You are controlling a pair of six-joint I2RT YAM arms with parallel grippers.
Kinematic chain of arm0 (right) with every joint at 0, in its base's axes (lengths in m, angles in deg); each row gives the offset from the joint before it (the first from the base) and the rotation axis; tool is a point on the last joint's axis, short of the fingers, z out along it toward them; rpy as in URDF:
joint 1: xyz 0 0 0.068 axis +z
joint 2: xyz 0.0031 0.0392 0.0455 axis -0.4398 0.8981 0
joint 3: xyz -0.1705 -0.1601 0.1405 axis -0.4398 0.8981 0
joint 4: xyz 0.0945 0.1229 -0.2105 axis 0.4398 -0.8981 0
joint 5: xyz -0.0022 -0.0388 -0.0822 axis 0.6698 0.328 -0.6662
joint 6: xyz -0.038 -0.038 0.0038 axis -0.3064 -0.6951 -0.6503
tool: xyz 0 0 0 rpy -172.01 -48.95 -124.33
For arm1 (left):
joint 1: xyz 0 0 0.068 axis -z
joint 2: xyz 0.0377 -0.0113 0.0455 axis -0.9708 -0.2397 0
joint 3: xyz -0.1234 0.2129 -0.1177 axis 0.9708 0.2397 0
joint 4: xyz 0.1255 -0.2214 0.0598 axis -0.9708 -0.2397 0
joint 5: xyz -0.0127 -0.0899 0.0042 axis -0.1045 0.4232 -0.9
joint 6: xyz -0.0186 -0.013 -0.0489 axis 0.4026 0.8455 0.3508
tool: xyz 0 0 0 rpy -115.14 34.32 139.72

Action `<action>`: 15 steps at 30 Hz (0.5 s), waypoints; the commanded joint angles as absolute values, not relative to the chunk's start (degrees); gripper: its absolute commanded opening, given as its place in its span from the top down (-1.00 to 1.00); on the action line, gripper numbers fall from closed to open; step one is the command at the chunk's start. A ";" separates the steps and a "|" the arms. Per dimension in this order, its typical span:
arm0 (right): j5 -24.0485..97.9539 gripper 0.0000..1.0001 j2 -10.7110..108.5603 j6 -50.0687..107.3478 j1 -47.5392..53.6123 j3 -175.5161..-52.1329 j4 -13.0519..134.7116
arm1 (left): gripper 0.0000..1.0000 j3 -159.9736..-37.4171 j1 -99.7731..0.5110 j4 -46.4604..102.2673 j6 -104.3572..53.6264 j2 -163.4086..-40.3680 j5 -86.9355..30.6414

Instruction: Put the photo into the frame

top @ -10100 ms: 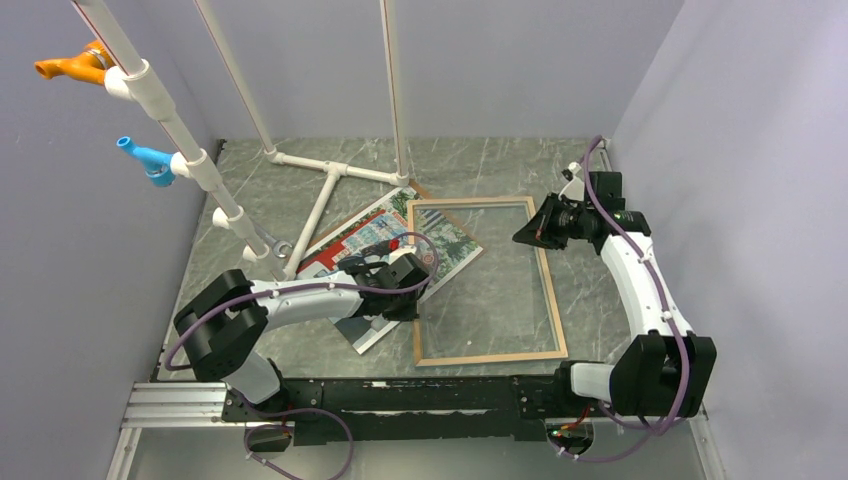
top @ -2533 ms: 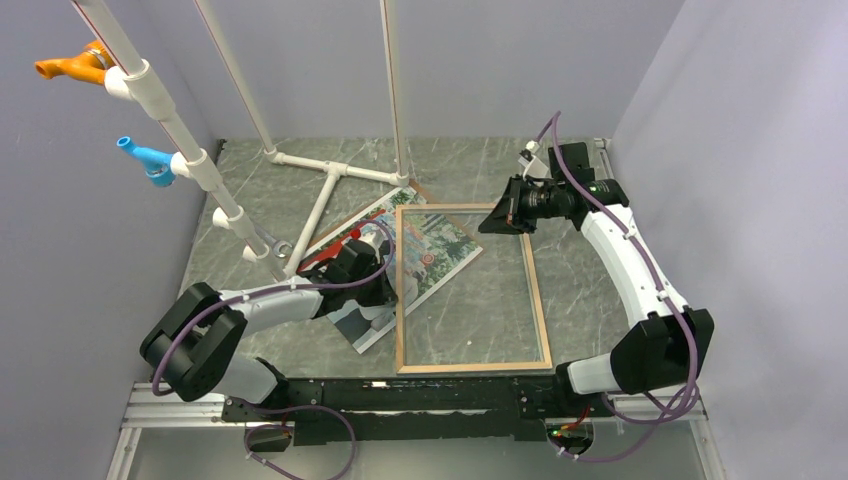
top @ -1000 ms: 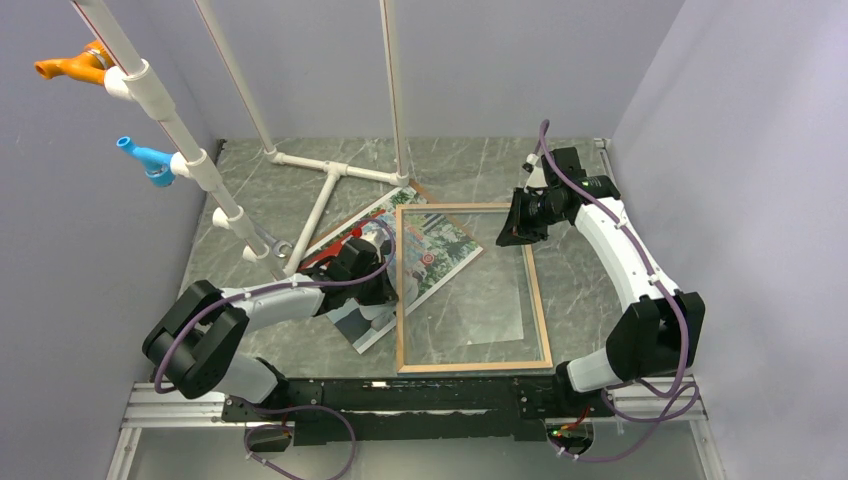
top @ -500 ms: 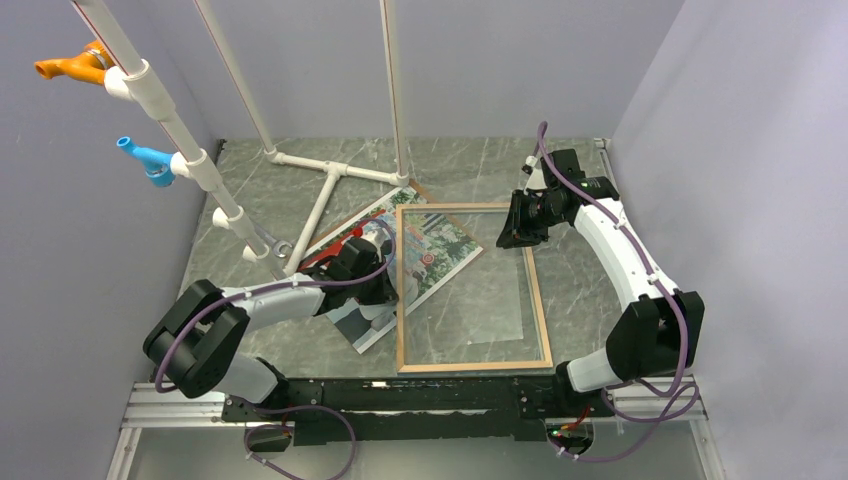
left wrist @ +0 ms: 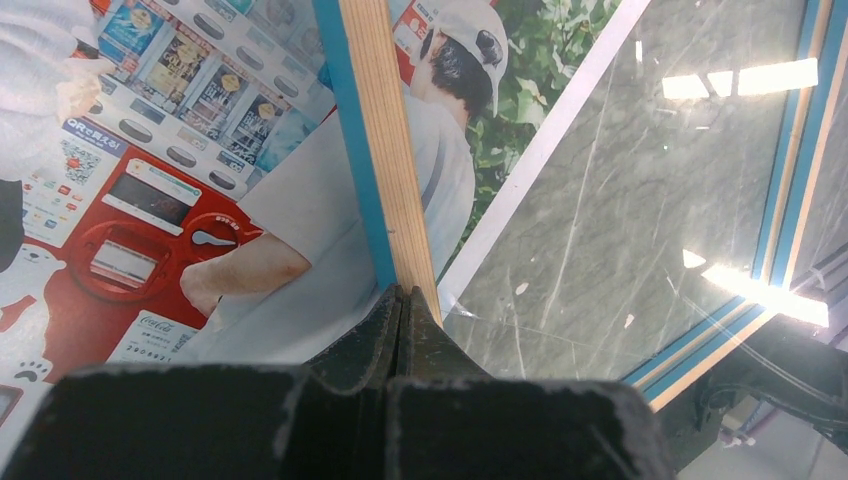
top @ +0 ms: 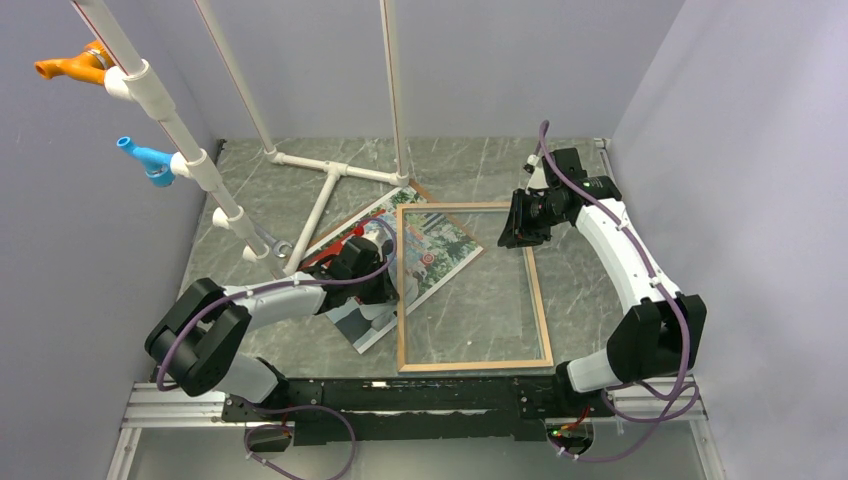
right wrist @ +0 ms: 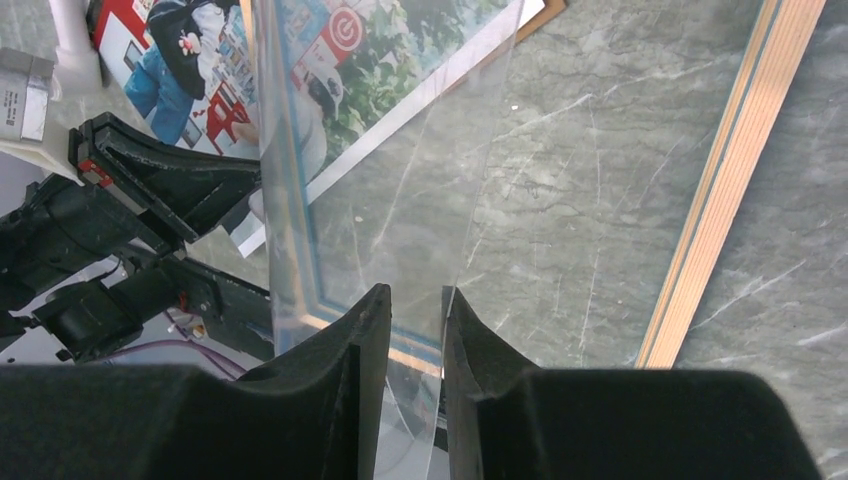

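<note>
The frame point(top: 541, 300) lies flat, light wood face up, its left part over the photo point(top: 440, 245). My left gripper point(top: 388, 285) is shut, its tips touching the frame's left rail point(left wrist: 385, 130) with the photo point(left wrist: 150, 150) beside it. My right gripper point(top: 512, 232) is at the frame's far right corner. In the right wrist view its jaws point(right wrist: 415, 290) stand a little apart, with the raised edge of the clear pane point(right wrist: 400, 180) between them, against the right finger. The frame's right rail point(right wrist: 720, 200) and the photo point(right wrist: 400, 60) show beyond.
A brown backing board point(top: 415, 188) peeks out from under the photo's far corner. A white PVC pipe stand point(top: 330, 185) lies at the back left, with tall posts and orange point(top: 70, 65) and blue point(top: 145, 158) fittings. Walls close the left, back and right.
Since ten seconds ago the frame has slid slightly left over the photo and my right gripper has stayed near the far right corner. In the last second nothing has visibly moved.
</note>
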State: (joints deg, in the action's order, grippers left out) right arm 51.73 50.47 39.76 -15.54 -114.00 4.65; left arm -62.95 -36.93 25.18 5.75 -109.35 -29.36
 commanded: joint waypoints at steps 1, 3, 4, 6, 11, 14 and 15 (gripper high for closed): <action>53.42 0.42 49.44 38.80 -14.30 -115.24 1.55 | 1.00 -61.57 -36.26 21.54 3.40 -113.73 -34.16; 53.42 0.36 49.53 38.58 -14.32 -115.48 1.42 | 1.00 -61.66 -36.20 21.46 3.36 -113.67 -34.34; 53.29 0.30 49.64 38.45 -14.31 -115.75 1.21 | 1.00 -61.68 -36.17 21.29 3.31 -113.59 -34.42; 53.25 0.19 49.58 38.42 -14.34 -115.73 1.57 | 1.00 -61.68 -36.16 21.23 3.31 -113.58 -34.45; 54.39 0.02 49.91 38.59 -14.31 -114.28 2.89 | 1.00 -61.81 -36.07 21.16 3.18 -113.97 -34.43; 54.63 -0.11 50.12 38.61 -14.31 -113.19 3.60 | 1.00 -61.81 -36.07 21.06 3.09 -114.03 -34.54; 54.44 -0.17 50.18 38.55 -14.33 -112.86 3.79 | 1.00 -61.78 -36.04 21.05 3.05 -114.10 -34.56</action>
